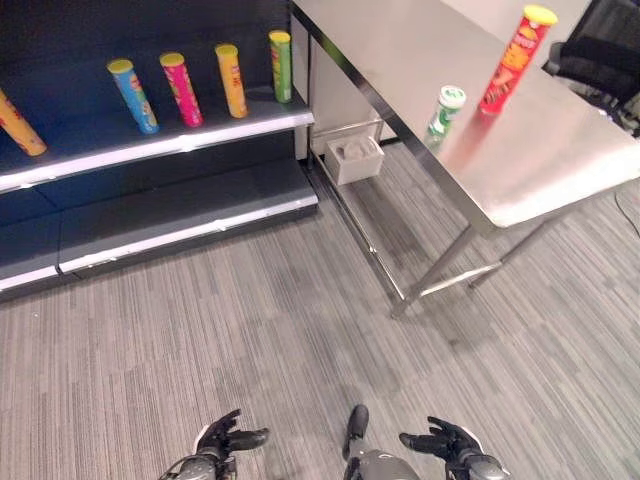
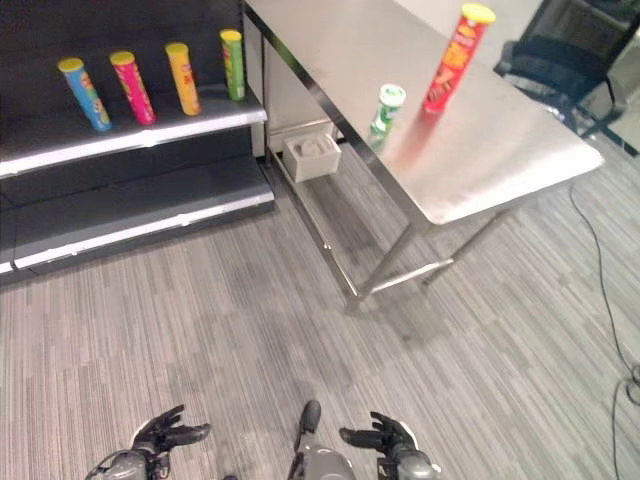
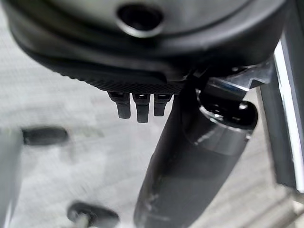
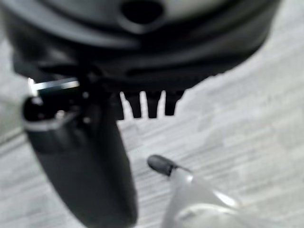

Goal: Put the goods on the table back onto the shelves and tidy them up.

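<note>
below, left hand [image 1: 222,437] and right hand [image 1: 447,441] empty, fingers loosely spread, cut off by frame edge

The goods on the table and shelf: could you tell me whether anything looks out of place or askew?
Two tubes are off the shelf: the red can and the shorter green can stand on the steel table. On the shelf, the orange can at the far left stands upright.

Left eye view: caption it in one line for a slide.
Red can and green can wait on the steel table; five cans stand on the shelf, hands low, empty.
</note>
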{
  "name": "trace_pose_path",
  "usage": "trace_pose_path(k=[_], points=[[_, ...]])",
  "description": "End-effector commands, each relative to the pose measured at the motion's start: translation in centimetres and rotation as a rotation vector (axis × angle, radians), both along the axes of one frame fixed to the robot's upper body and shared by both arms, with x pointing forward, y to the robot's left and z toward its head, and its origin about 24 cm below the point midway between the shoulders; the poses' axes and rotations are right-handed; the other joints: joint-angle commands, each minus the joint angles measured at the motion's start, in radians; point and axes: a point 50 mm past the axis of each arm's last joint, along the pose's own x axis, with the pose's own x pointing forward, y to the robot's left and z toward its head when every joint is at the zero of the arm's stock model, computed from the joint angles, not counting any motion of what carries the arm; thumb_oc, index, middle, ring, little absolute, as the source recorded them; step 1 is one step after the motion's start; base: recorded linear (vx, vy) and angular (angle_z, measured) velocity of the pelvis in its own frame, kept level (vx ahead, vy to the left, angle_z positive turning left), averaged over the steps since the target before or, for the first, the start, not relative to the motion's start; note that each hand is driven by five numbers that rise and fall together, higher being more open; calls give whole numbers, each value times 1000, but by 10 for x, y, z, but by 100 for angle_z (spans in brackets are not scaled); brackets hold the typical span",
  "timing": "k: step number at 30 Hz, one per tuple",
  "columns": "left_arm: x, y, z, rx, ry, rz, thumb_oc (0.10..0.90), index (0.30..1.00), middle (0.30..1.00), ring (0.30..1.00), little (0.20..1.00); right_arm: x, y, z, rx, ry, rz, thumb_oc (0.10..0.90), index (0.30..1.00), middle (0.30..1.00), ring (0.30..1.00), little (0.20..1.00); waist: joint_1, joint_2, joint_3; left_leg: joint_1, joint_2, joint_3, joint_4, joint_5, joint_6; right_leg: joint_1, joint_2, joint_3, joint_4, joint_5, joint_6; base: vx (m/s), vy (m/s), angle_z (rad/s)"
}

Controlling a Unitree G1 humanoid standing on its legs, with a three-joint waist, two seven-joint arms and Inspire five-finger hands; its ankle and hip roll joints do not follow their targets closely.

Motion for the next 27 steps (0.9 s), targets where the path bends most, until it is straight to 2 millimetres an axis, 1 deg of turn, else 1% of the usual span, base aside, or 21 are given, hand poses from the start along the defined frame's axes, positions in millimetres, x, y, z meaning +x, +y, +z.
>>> trace_pose_path(k=[1,2,3,4,5,6,7,8,9,10,11,14,16,17,19,20,23,24,25,26,27], points=[[21,15,14,42,-93,-12,800,900,900,900,900,19,-21,14,-40,-98,-33,800,900,900,900,900,15,43,7,-129,78,-37,230,210,-63,32,-9,-29,6,-89,86,192,-197,33],[21,15,14,42,-93,-12,800,900,900,900,900,19,-20,14,-39,-98,-33,800,900,900,900,900,12,40,5,-133,74,-39,228,214,-61,29,-13,-32,6,-88,86,100,-123,10],[21,15,15,39,-97,-5,800,900,900,900,900,19,-21,15,-43,-101,-30,800,900,900,900,900,20,32,22,-165,77,-54,317,238,-64,51,-6,-30,6,-107,73,78,-108,-19],[23,13,15,38,-101,-8,800,900,900,900,900,20,-23,16,-51,-101,-33,800,900,900,900,900,26,28,33,-200,86,-45,336,242,-56,62,-4,-29,6,-123,69,111,-128,-34],[25,12,16,34,-105,-5,800,900,900,900,900,22,-24,17,-54,-105,-38,800,900,900,900,900,29,29,44,-223,109,-16,312,239,-48,69,-5,-32,6,-129,73,58,-61,-37],[25,12,16,34,-105,-5,800,900,900,900,900,22,-24,17,-54,-105,-38,800,900,900,900,900,29,29,44,-223,109,-16,312,239,-48,69,-5,-32,6,-129,73,117,-1,-3],[25,10,16,26,-108,-2,800,900,900,900,900,24,-26,18,-52,-115,-48,800,900,900,900,900,42,30,51,-257,120,39,179,188,-32,82,-12,-27,6,-139,89,202,64,4],[26,9,16,28,-112,-6,800,900,900,900,900,26,-26,20,-54,-119,-42,800,900,900,900,900,48,30,48,-265,96,43,40,158,-20,78,-13,-14,6,-141,98,266,106,9],[23,9,15,33,-102,-8,800,900,900,900,900,25,-26,19,-54,-118,-36,800,900,900,900,900,57,37,42,-290,74,22,-63,194,-21,81,-8,-5,6,-146,102,178,88,10],[23,9,15,33,-102,-8,800,900,900,900,900,25,-26,19,-54,-118,-36,800,900,900,900,900,57,37,41,-291,73,22,-63,195,-21,80,-8,-5,6,-146,102,257,119,-11],[21,9,13,41,-94,-20,800,900,900,900,900,25,-28,20,-68,-115,-20,800,900,900,900,900,77,56,39,-325,56,-56,-196,292,-38,109,25,31,6,-174,94,196,76,-35],[20,9,13,41,-94,-20,800,900,900,900,900,25,-28,20,-68,-115,-20,800,900,900,900,900,77,56,40,-319,55,-56,-203,296,-39,112,25,31,6,-175,94,66,24,-105],[20,9,13,41,-94,-20,800,900,900,900,900,25,-28,20,-68,-115,-20,800,900,900,900,900,77,56,40,-319,55,-56,-203,296,-39,112,25,31,6,-175,94,110,73,-23],[20,9,14,39,-101,-31,800,900,900,900,900,24,-31,20,-81,-113,-24,800,900,900,900,900,85,69,49,-335,76,-74,-256,355,-69,145,37,66,6,-205,91,219,146,35],[20,9,14,38,-102,-32,800,900,900,900,900,24,-32,21,-83,-114,-23,800,900,900,900,900,87,71,51,-340,83,-77,-266,366,-76,150,38,74,6,-206,89,204,159,-20],[22,9,15,41,-107,-38,800,900,900,900,900,23,-32,20,-80,-110,-32,800,900,900,900,900,84,73,56,-338,98,-41,-268,378,-77,167,35,80,6,-212,91,140,134,-42],[22,9,15,41,-107,-38,800,900,900,900,900,23,-32,20,-80,-110,-32,800,900,900,900,900,84,73,56,-338,98,-41,-268,378,-77,167,35,80,6,-212,91,73,67,-19],[20,9,14,48,-90,-56,800,900,900,900,900,20,-28,18,-63,-104,-38,800,900,900,900,900,77,72,40,-318,98,-8,-285,363,-61,185,32,86,6,-225,96,513,733,-15],[24,16,17,80,-96,-75,800,900,900,900,900,20,-16,13,-29,-91,-26,800,900,900,900,900,69,55,21,-232,33,37,-260,256,39,130,-82,116,256,-235,146,512,735,-6],[24,16,17,80,-96,-76,800,900,900,900,900,21,-16,13,-29,-92,-26,800,900,900,900,900,71,55,18,-236,33,39,-259,256,39,124,-82,118,259,-235,146,495,1118,-6],[21,23,16,98,-78,-51,800,900,900,900,900,30,-13,18,-21,-132,-22,800,900,900,900,900,56,66,60,-149,-28,45,-277,204,103,-35,-172,155,594,-65,171,147,603,-33]])
